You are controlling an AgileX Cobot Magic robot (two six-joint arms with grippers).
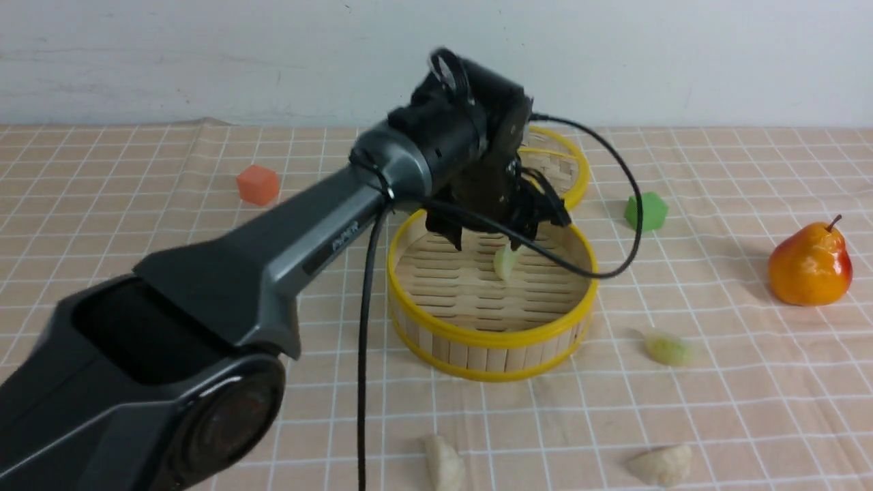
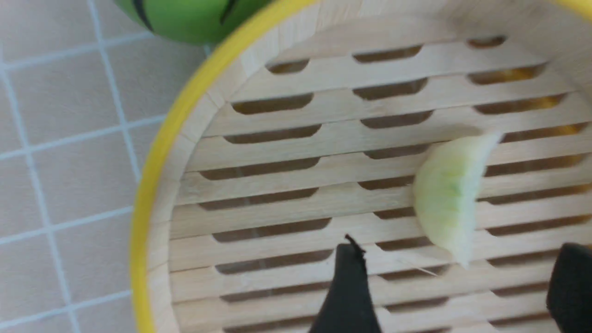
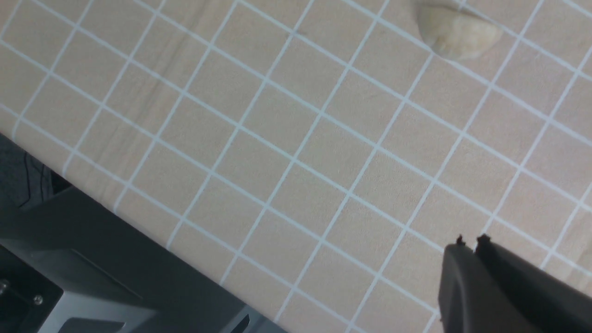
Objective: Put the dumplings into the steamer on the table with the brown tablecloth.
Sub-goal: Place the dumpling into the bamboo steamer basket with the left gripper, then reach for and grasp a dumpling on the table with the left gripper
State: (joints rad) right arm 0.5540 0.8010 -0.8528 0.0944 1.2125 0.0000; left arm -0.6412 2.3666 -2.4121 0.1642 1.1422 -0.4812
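The steamer, a round bamboo basket with yellow rims, stands mid-table on the brown tablecloth. My left gripper hangs over its far side, open, fingers wide apart. A pale green dumpling is just below the fingers, free of them; the left wrist view shows this dumpling over the steamer's slatted floor, beyond the open gripper. A second green dumpling lies right of the steamer. Two cream dumplings lie near the front edge. My right gripper is shut over bare cloth, with a cream dumpling some way from it.
A flat woven disc with yellow rim lies behind the steamer. An orange cube sits far left, a green block right of the steamer, and a pear at the far right. The table's near edge shows in the right wrist view.
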